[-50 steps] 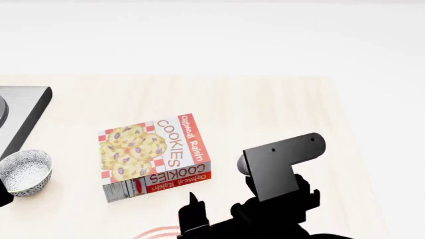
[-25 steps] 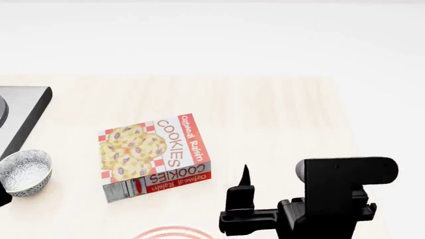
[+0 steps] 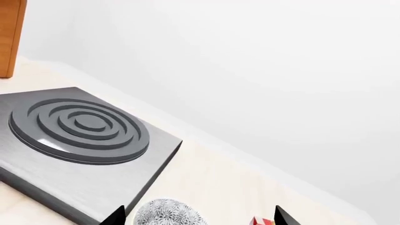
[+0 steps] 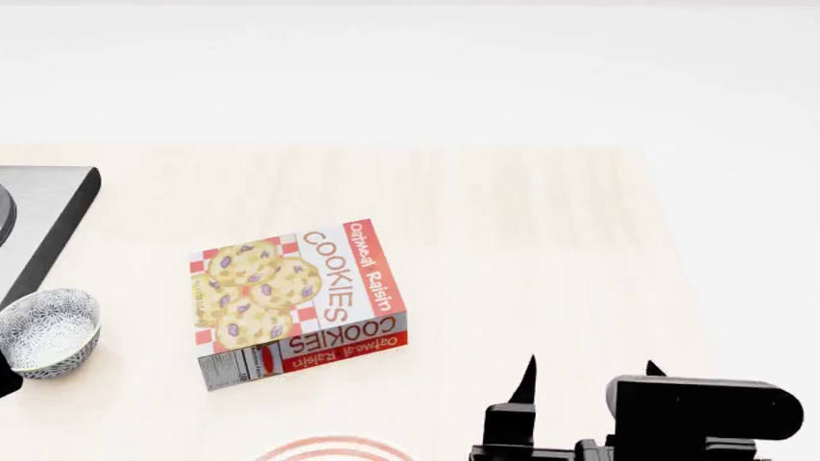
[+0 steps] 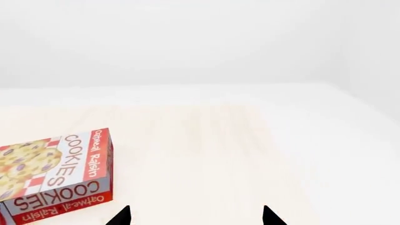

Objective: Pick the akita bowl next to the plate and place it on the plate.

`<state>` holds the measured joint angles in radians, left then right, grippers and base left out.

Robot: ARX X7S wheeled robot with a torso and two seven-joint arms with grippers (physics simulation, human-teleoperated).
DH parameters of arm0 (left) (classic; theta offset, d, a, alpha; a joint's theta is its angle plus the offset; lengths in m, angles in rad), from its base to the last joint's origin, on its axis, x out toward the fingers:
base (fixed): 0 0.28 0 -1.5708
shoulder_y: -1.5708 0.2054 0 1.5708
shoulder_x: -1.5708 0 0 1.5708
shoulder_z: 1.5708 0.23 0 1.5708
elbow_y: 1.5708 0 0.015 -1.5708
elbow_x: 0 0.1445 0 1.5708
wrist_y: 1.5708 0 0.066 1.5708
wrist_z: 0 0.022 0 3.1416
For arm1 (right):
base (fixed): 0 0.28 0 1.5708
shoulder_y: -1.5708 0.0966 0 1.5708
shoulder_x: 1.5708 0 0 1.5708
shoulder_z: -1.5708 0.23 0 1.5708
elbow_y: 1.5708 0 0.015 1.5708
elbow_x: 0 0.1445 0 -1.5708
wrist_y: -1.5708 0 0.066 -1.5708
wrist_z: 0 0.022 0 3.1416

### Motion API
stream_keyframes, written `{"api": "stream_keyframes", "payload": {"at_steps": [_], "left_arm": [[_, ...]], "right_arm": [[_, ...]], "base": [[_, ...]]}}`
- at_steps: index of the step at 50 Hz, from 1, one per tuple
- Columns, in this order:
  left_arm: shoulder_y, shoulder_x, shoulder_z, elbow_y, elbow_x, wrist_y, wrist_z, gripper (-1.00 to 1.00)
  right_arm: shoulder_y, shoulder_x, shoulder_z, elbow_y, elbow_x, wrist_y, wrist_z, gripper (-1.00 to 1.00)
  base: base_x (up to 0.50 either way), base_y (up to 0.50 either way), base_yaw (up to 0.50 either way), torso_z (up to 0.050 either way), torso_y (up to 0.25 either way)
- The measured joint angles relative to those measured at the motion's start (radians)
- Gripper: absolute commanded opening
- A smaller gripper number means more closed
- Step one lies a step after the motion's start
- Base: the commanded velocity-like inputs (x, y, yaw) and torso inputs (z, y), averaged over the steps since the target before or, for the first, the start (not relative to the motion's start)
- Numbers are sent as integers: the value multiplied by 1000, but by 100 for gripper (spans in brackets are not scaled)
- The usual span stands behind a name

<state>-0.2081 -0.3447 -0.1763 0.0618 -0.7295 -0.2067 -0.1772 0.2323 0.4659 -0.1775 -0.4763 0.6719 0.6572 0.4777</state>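
An akita bowl [image 4: 49,331] with a grey-black speckled outside and whitish inside stands upright at the table's left, beside the stove. In the left wrist view the akita bowl [image 3: 168,213] sits just ahead of my open left gripper [image 3: 198,218], nearer one fingertip, with nothing gripped. Only the red-ringed rim of the plate [image 4: 336,448] shows, at the bottom edge of the head view. My right gripper [image 4: 590,373] is open and empty over bare table at the lower right, fingers pointing away from me. I cannot tell whether this bowl is the one next to the plate.
A cookie box [image 4: 301,300] lies flat between the bowl and the right gripper, also as the cookie box [image 5: 53,176]. A grey stove [image 4: 45,206] with a ringed burner [image 3: 81,126] lies at the left. A wooden panel [image 3: 9,37] stands beyond it.
My right arm has swung to the right and dropped toward the lower right corner, its open fingers now pointing away. The bowl, the box and the plate have stayed put.
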Motion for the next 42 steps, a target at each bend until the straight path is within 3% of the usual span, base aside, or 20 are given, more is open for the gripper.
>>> {"api": "stream_keyframes", "payload": {"at_steps": [21,42], "left_arm": [[4,-4,4,16,-6,-5,-12,100],[2,-6,14,-5,11,22,6,100]], "right_arm": [[-98,26,-19,6,-151,-136,22,100],[-143,67,20,-79,-189,-147,77,100]], "base": [[0,0,0,0,0],[0,0,0,0,0]]}}
